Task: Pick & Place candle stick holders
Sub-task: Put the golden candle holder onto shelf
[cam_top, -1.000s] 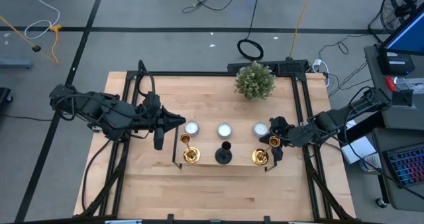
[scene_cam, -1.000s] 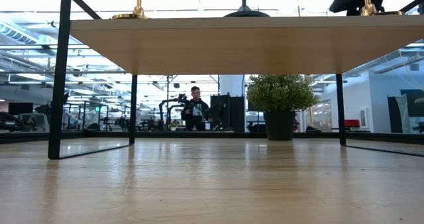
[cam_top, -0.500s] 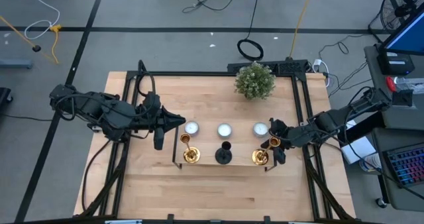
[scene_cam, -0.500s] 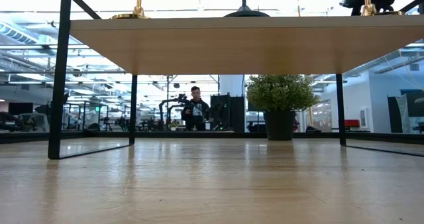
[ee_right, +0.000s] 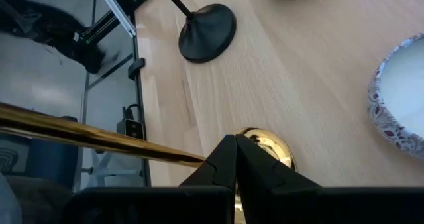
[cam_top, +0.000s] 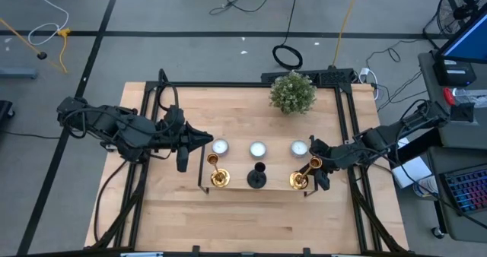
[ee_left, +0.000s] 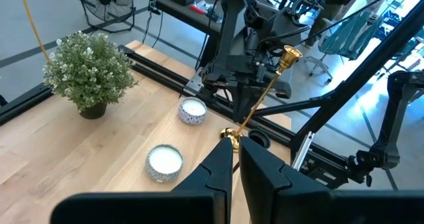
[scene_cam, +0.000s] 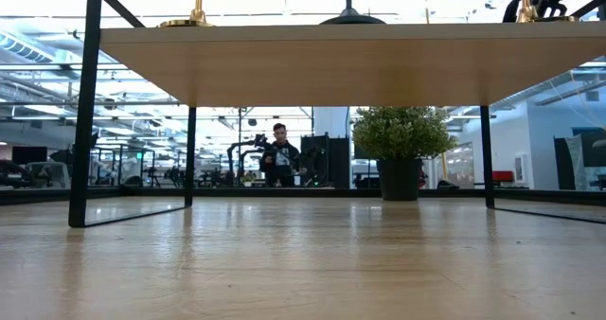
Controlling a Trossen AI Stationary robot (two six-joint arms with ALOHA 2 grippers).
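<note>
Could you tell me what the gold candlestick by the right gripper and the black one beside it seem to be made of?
The gold candlestick looks like polished metal, perhaps brass: its slim stem and cup gleam with bright highlights. The black candlestick has a matte, even dark finish, likely painted or coated metal, though the look leaves that open.

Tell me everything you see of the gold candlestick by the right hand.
The right gold candlestick is slim and shiny, brass-looking, with a round base, thin stem and small cup top. It stands upright by the right hand, which is shut beside its stem. Its base sits on the wooden stand, beside the black holder.
</note>
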